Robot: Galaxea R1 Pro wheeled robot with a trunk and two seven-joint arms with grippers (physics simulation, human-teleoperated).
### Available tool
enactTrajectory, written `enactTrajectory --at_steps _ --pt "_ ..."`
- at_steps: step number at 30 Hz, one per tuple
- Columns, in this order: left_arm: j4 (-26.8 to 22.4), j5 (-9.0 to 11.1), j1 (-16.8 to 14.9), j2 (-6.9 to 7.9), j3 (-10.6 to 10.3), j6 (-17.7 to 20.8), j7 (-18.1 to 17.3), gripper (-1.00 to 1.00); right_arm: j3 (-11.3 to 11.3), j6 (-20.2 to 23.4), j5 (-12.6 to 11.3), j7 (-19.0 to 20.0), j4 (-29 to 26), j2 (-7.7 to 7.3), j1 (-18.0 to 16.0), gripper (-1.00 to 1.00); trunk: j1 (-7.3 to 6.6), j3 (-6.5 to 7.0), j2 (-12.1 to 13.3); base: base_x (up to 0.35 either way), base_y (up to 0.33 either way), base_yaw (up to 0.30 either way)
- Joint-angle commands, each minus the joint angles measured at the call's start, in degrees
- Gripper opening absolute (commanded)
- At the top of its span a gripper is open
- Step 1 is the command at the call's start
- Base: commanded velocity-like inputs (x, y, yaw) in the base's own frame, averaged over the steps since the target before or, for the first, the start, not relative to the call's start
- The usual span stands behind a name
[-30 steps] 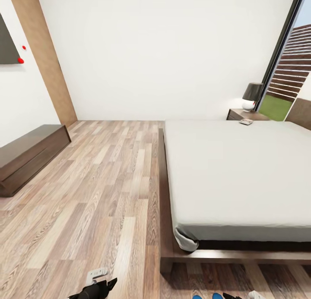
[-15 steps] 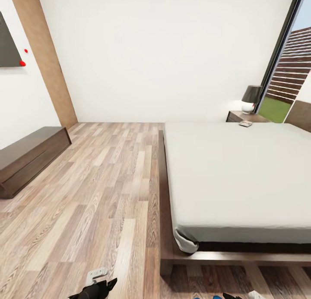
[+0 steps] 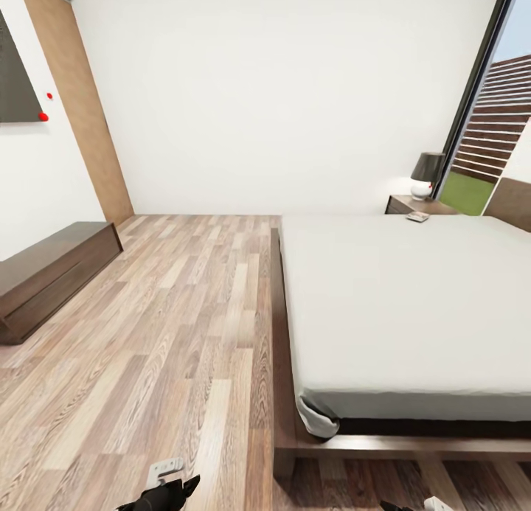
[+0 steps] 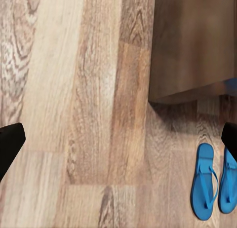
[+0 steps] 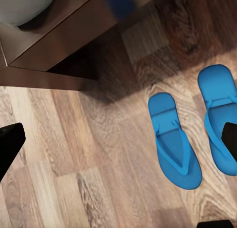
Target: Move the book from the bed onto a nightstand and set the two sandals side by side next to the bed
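The bed [image 3: 413, 304], an off-white mattress on a dark platform, takes up the right of the head view. At its far corner stands the nightstand [image 3: 402, 203]. A small flat thing, perhaps the book [image 3: 417, 217], lies where nightstand and bed meet; I cannot tell which it rests on. The two blue sandals [image 5: 174, 141] [image 5: 219, 114] lie side by side on the floor by the platform's corner [image 5: 64, 40], also seen as sandals [image 4: 205, 188] [image 4: 228, 181] in the left wrist view. My left gripper [image 4: 118, 144] [image 3: 181, 489] and right gripper [image 5: 118, 144] [image 3: 391, 506] hang open and empty above the floor.
A long low dark dresser [image 3: 51, 275] runs along the left wall, with a brown door [image 3: 77, 105] behind it. A lamp [image 3: 426, 175] stands on the nightstand beside a tall window [image 3: 487, 105]. Wood-plank floor [image 3: 184, 312] stretches between dresser and bed.
The head camera has tilted upward, so the whole picture has slid down and the sandals' tips have left its bottom edge. Nothing in the room has moved.
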Motion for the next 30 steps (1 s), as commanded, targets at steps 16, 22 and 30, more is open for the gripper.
enactTrajectory --at_steps 16,22,30 --pt "0.1 0.4 -0.1 0.01 -0.5 -0.2 -0.2 1.00 0.4 0.1 -0.6 0.3 0.2 0.00 -0.1 1.00 -0.01 1.42 0.0 0.000 0.000 0.000" --pt "0.1 0.4 0.0 0.01 -0.5 -0.2 -0.2 1.00 0.4 0.1 -0.6 0.3 0.2 0.02 -0.1 1.00 -0.01 1.97 0.0 0.000 0.000 0.000" --pt "0.1 0.4 0.0 0.01 -0.5 -0.2 -0.2 1.00 0.4 0.1 -0.5 0.3 0.2 0.00 -0.1 1.00 -0.01 2.69 0.0 0.000 0.000 0.000"
